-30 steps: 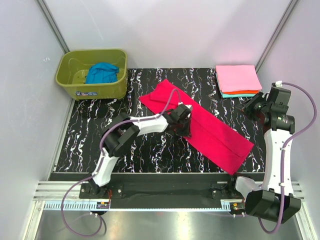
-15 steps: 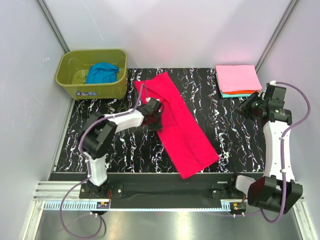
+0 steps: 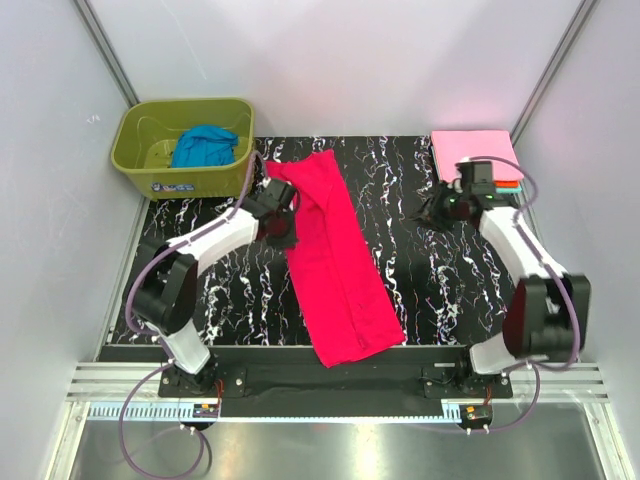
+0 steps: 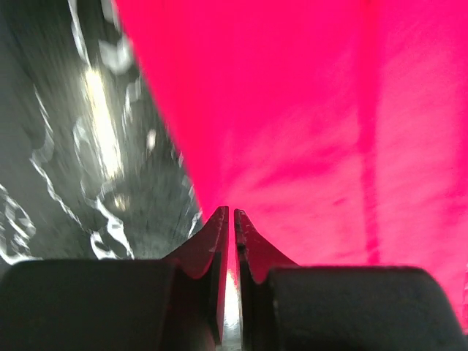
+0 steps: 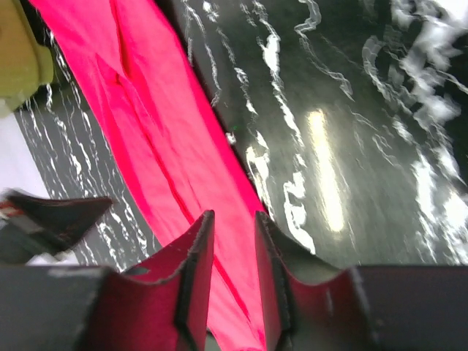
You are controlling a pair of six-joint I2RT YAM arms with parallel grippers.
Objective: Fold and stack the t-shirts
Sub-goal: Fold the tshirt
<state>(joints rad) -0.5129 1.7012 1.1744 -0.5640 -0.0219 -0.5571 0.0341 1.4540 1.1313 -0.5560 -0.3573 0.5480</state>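
The crimson-red t-shirt lies folded into a long strip, running from near the tub down to the table's front edge. My left gripper sits low at the strip's left edge. In the left wrist view its jaws stand apart by a thin slit with no cloth between them, and the red cloth fills the view ahead. My right gripper hovers over bare table beside the stack, open and empty, facing the red shirt. The light pink t-shirt tops the stack; an orange edge shows beneath it.
An olive-green tub stands at the back left corner with a blue t-shirt crumpled inside. The black marbled table shows bare between the red strip and the right arm. Grey walls close in on three sides.
The left gripper dragged the red shirt left, turning it from a diagonal to nearly lengthwise, and its jaws parted slightly. The right arm swung left, down beside the stack, and opened wider.
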